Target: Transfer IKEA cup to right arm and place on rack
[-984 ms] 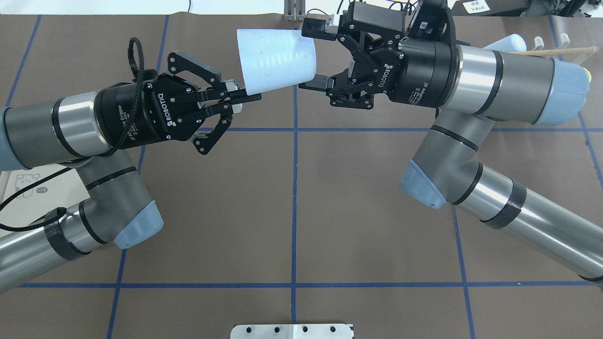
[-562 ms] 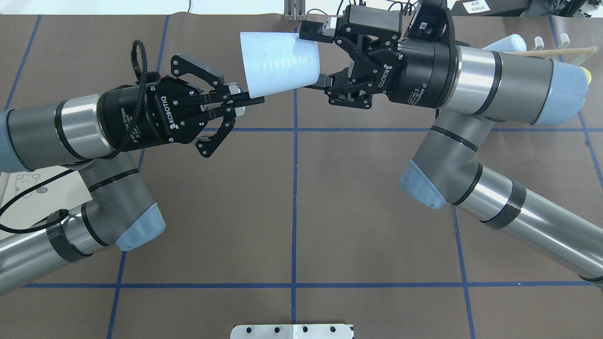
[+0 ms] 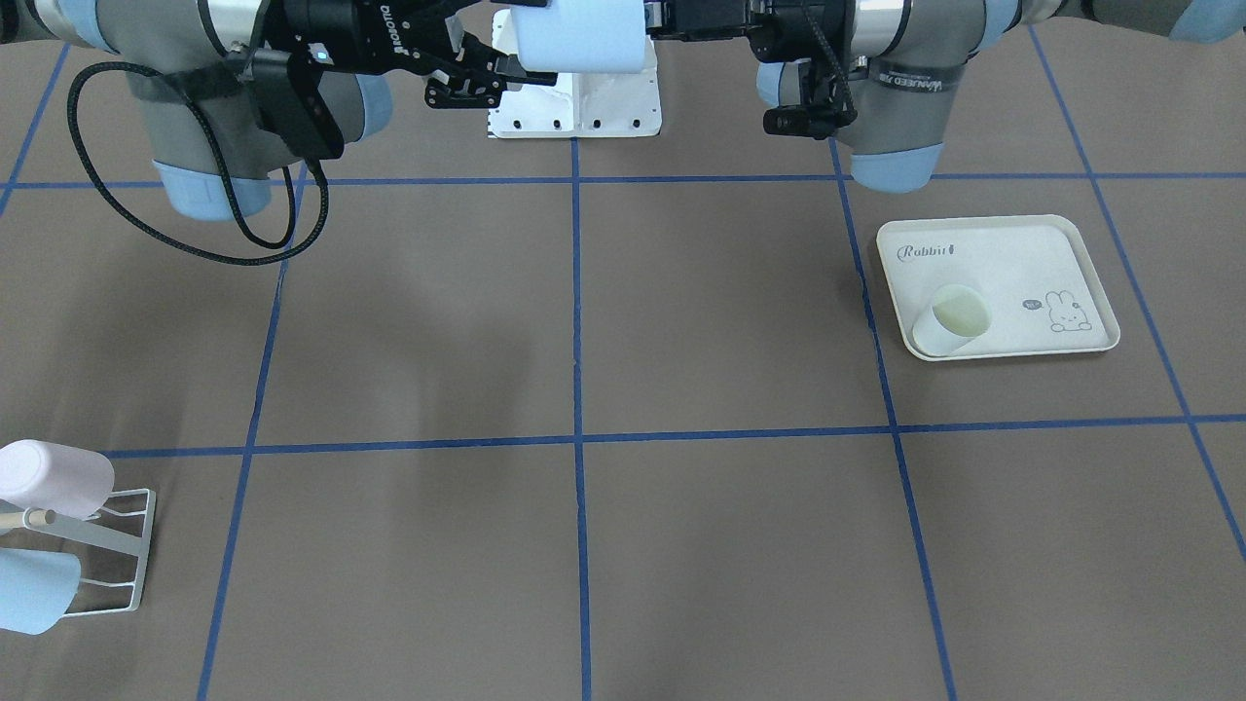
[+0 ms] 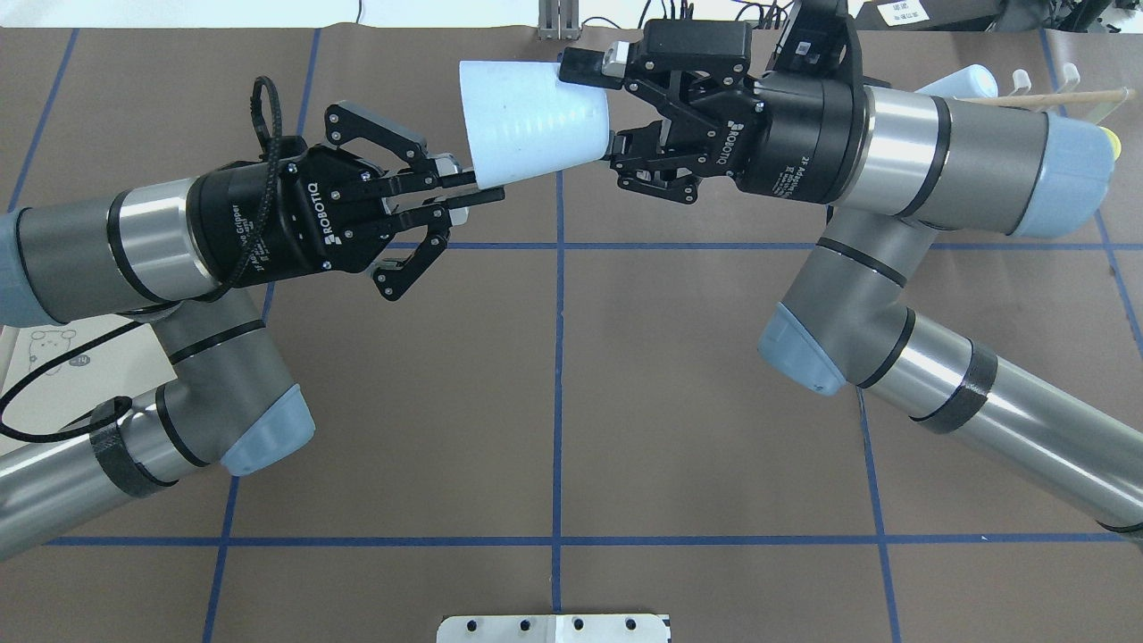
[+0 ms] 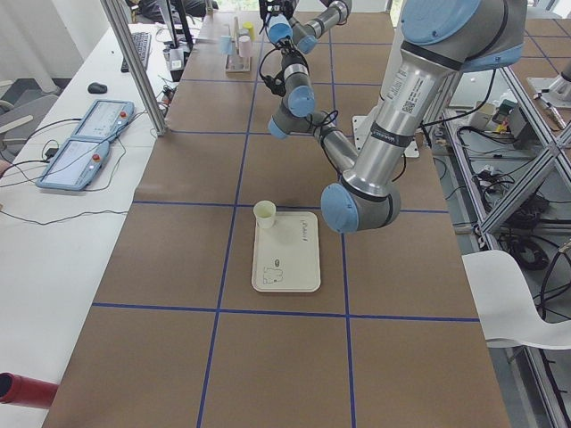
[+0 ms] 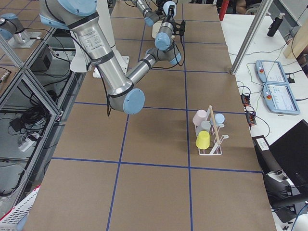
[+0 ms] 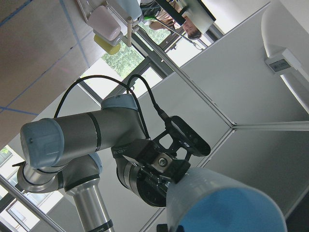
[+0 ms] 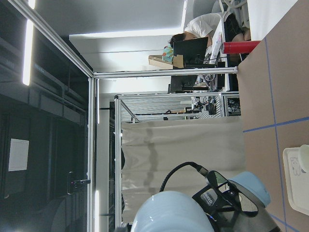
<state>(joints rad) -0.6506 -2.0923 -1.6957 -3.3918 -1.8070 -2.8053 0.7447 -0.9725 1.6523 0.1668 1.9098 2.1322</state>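
Above the table (image 4: 554, 402), the cup (image 4: 531, 116) is between the closing jaws of the right gripper (image 4: 596, 105). Its rim is pinched by the left gripper (image 4: 485, 183).

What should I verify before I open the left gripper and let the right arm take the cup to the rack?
1. Left gripper pinches the cup at its wide rim: ok.
2. Right gripper straddles the cup's narrow end, with a jaw on each side: ok.
3. Right grip firm on the cup wall: cannot tell. The lower jaw sits right at the base corner.
4. Cup held off the table, with both arms raised: ok.
5. Free peg on the rack, which already carries other cups: cannot tell.
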